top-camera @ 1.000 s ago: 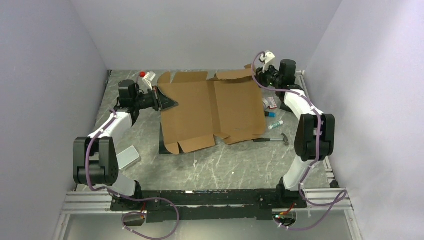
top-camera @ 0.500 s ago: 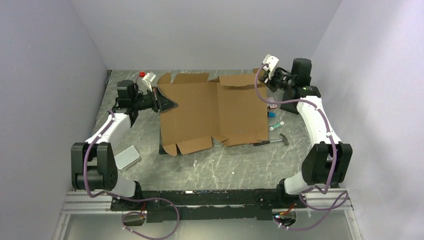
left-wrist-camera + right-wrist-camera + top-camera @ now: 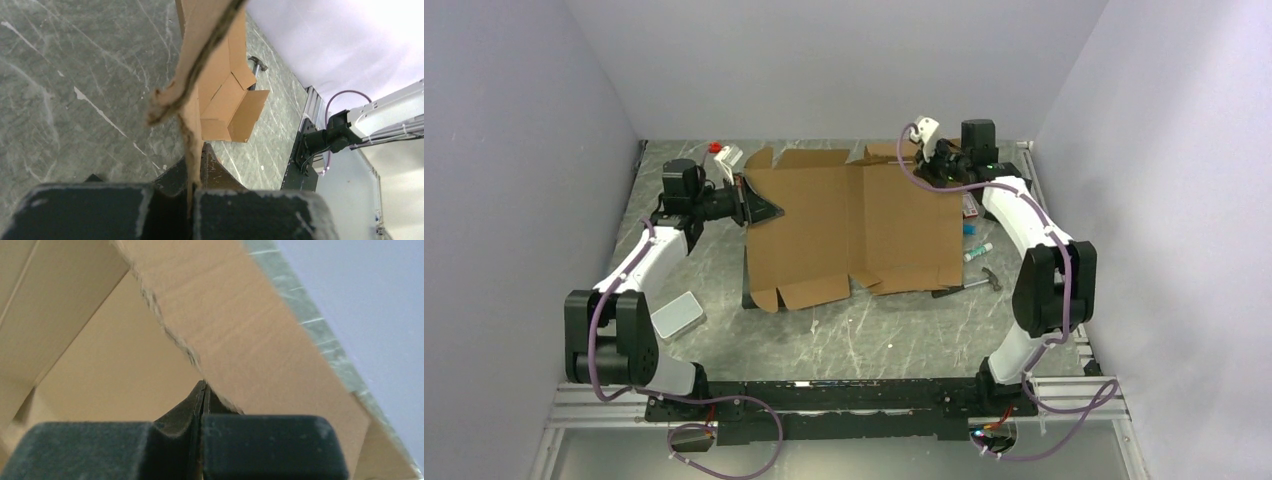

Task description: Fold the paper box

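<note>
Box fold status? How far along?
Early. Done: nothing locked; the paper box lies mostly flat, only left edge and far flap raised. In hand: left gripper pinches its left edge, right gripper is shut at the far flap. Left: raise walls, tuck flaps, close lid.

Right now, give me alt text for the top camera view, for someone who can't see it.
A brown paper box, unfolded nearly flat, lies on a marbled grey table. The robot's left hand pinches its left edge, and the right hand is closed at its far flap. A hammer lies nearby.
</note>
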Tool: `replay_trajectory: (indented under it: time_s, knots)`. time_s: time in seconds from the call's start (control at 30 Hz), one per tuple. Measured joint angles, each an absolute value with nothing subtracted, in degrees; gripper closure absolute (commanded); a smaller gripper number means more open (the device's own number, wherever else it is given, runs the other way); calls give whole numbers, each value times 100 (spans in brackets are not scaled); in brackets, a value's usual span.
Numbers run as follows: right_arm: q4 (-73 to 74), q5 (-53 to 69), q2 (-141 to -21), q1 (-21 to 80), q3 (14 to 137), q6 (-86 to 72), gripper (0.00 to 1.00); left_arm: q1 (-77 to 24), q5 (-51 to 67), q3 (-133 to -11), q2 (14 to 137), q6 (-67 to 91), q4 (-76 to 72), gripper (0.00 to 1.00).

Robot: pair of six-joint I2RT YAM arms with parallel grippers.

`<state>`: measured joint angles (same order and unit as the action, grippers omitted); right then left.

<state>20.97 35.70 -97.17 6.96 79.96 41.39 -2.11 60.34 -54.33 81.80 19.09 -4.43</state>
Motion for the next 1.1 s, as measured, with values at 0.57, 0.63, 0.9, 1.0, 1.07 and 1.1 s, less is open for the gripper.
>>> replay_trajectory:
  time_s: [0.57,0.63,0.9,1.0,1.07,1.1]
  knots:
    - [1160,1997,-10575,775,9515,1809,48,-572,5804,-5524,7824,1170,237,100]
    - [1332,2709,-10296,469,9242,1745,45,-572,5719,-5527,7824,1173,272,100]
    - [947,4237,-8296,-843,7977,1157,34,-572,5561,-5529,7822,1177,333,100]
    - [674,4458,-8337,-1068,7948,825,35,-572,5566,-5529,7811,1184,331,100]
    - [609,4508,-8685,-1138,8038,626,37,-572,5566,-5529,7795,1184,331,100]
    - [600,4504,-8899,-1162,8073,548,43,-572,5566,-5529,7782,1181,331,100]
